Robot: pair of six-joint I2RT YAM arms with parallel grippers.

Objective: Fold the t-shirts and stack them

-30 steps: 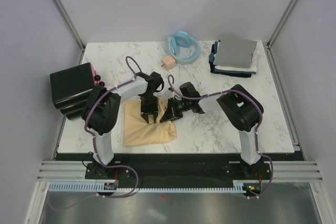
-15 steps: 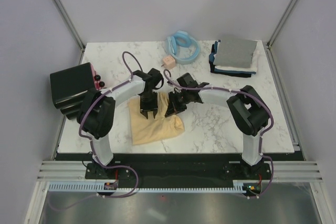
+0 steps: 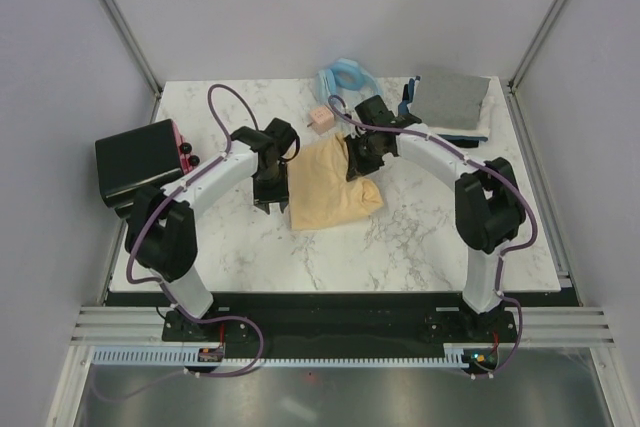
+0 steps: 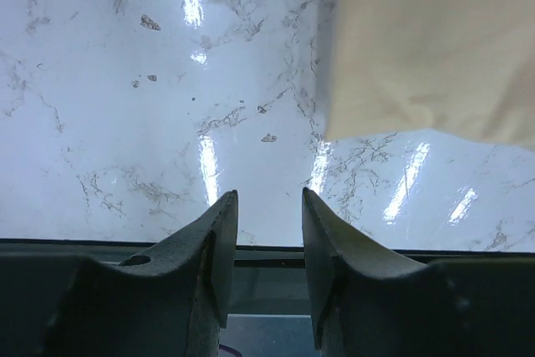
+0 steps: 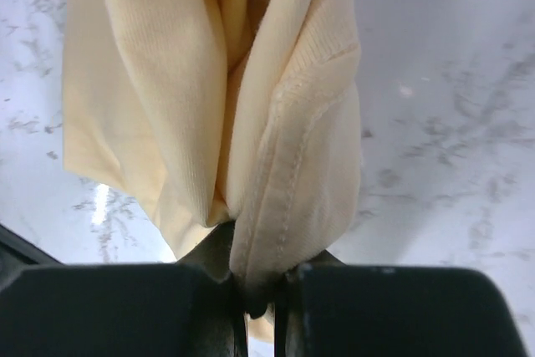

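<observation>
From above, the pale yellow-cream t-shirt (image 3: 335,195) lay crumpled near the middle of the marble tabletop (image 3: 430,237), its far right part drawn up to the right fingers (image 3: 360,163), which were closed on the cloth. The left fingers (image 3: 268,203) hung just left of the t-shirt's near left edge, apart from it. A stack of folded t-shirts (image 3: 450,105), grey on top with white and dark navy beneath, sat well behind and to the right of the cream t-shirt. A light blue ring (image 3: 348,82) and a small pink cube (image 3: 320,118) lay behind it, and a black box (image 3: 140,159) stood well off to its left. In the left wrist view, the left fingers (image 4: 216,244) stood partly open with nothing between them, only bare tabletop (image 4: 125,81) below. The cream t-shirt (image 4: 426,39) filled the upper right corner, and whether its edge touched the marble could not be told. In the right wrist view, the right fingers (image 5: 209,290) were pinched shut on a bunched fold of the cream t-shirt (image 5: 167,98), a stitched hem running into the grip and the cloth spreading away over the tabletop (image 5: 451,123).
</observation>
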